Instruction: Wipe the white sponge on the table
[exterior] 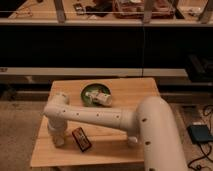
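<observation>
My white arm reaches across the wooden table (pixel 130 95) from the lower right to the left. My gripper (pixel 58 138) points straight down at the table's front left part, with its tip at the surface. A small pale lump at the tip looks like the white sponge (pixel 60 143); it is mostly hidden by the gripper, so its hold cannot be made out. The arm's elbow (pixel 56 107) stands above it.
A dark flat rectangular object (pixel 81 138) lies just right of the gripper. A green bowl (pixel 90 92) at the table's back middle holds a white container (pixel 100 98) on its side. The table's left and front edges are near the gripper. Dark shelving stands behind.
</observation>
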Controlling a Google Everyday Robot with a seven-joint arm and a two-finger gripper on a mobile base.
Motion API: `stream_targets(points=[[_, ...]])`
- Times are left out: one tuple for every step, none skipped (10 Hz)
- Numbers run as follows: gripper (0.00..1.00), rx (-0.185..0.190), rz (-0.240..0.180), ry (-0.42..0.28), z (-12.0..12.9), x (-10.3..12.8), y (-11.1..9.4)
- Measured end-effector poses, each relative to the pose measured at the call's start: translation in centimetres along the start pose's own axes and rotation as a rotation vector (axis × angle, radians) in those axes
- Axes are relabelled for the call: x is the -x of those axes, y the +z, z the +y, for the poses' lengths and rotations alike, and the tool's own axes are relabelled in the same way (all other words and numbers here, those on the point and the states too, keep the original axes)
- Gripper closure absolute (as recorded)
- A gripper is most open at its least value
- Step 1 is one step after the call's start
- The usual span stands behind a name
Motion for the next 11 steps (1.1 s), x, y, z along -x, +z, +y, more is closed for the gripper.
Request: stream_targets(points=[[1.00,-0.009,-0.003,0.050,1.1,1.5,0.1],[1.00,-0.015,0.000,0.127,3.2,2.8,-0.2],[1.00,-0.016,0.014,0.230,6.2,4.0,-0.7],[1.00,-0.012,0.029,0.286,8.0,4.5,-0.9],[1.00,-0.005,0.059,0.342,10.2,4.4,-1.6],[1.00,0.009,0.105,0.400,12.9,3.7,-2.8],[1.00,0.019,0.142,0.420,14.1,2.7,-3.7],[1.00,0.019,0.174,0.428,14.6,1.2,-4.8],[1.00,0.019,0.202,0.414,14.5,-0.9,-5.7],[1.00,0.019,0.215,0.392,13.9,-2.7,-6.0],[1.00,0.017,0.215,0.367,13.0,-4.1,-5.7]])
